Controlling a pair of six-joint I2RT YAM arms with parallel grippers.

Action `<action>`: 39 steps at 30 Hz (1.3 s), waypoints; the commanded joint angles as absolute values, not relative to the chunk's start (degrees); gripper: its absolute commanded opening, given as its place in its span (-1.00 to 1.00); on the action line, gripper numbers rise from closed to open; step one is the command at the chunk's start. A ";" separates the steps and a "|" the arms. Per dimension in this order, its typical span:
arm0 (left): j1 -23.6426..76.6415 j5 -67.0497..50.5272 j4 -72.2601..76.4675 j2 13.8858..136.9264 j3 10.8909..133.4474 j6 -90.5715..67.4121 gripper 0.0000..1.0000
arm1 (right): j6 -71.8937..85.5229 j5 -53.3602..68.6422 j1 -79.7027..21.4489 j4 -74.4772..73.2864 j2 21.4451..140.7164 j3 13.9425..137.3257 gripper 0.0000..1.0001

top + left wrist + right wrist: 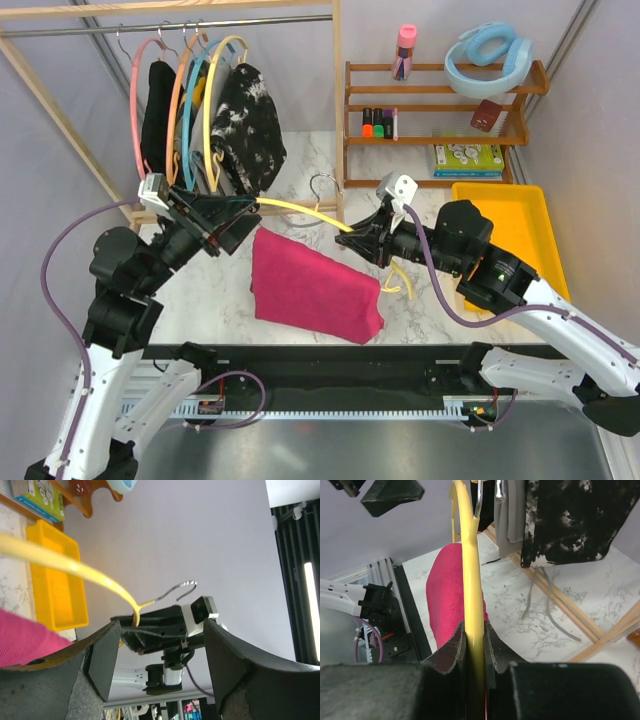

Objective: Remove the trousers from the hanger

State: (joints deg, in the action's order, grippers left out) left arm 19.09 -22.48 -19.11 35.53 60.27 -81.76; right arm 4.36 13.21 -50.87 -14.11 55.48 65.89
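The pale-yellow hanger [300,212] is held in the air over the table, its metal hook [325,185] pointing to the back. My right gripper [352,235] is shut on one arm of it; the right wrist view shows the yellow bar [470,555] pinched between the pads. The magenta trousers [315,285] spread below the hanger down to the marble table and show under the bar [447,595]. My left gripper [235,225] is open and empty at the hanger's left end; the bar [75,567] passes beside its fingers [105,655], and pink fabric [25,640] lies beside them.
A wooden rack [170,25] at the back left carries a pink hanger [135,100], other hangers, a black garment [160,110] and a mottled garment [245,125]. A wooden shelf [440,110] stands at the back right. A yellow tray [500,230] lies on the right.
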 commanded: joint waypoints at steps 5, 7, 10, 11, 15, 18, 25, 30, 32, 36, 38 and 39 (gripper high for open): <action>19.95 -16.61 -17.84 40.69 63.81 -87.89 0.42 | 6.50 12.83 -53.78 4.57 55.19 67.85 -1.00; 20.13 -15.83 -18.63 40.87 63.28 -88.85 0.42 | 5.98 12.04 -54.66 5.36 56.77 68.46 -1.00; 20.30 -14.86 -19.07 41.83 62.93 -89.73 0.41 | 3.88 10.03 -57.47 4.92 59.67 70.75 -0.99; 20.48 -14.42 -19.16 42.27 63.28 -89.65 0.40 | 3.35 9.24 -59.13 4.75 60.29 71.53 -1.00; 21.00 -13.36 -20.30 43.68 64.42 -88.42 0.38 | 1.58 6.33 -61.52 5.27 61.61 72.42 -0.99; 22.06 -12.31 -21.00 43.68 64.42 -87.63 0.36 | 0.88 3.87 -62.14 5.80 61.61 73.03 -0.99; 22.33 -19.12 -12.59 44.73 68.99 -68.46 0.33 | -1.58 3.59 -62.14 -1.39 62.40 76.72 -1.00; 22.41 -33.90 -8.71 48.33 74.18 -53.39 0.33 | -1.67 3.52 -61.96 -10.44 60.83 78.75 -1.00; 22.41 -41.11 -7.65 48.60 75.14 -48.10 0.34 | -0.97 3.51 -61.61 -13.00 60.03 79.45 -1.00; 22.41 -53.50 -10.09 48.69 77.86 -30.38 0.34 | 1.66 8.60 -60.21 -19.23 59.24 80.51 -1.00; 22.41 -60.27 -14.93 50.09 80.94 -25.60 0.34 | 3.77 13.08 -59.07 -20.91 59.76 81.73 -1.00; 22.41 -61.68 -16.42 50.62 81.47 -22.36 0.35 | 4.56 14.84 -58.63 -22.05 60.03 82.09 -0.99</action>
State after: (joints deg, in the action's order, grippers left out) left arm 22.26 -45.91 -12.58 49.30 76.64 -41.91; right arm -0.27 7.14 -60.07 -25.32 62.08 75.81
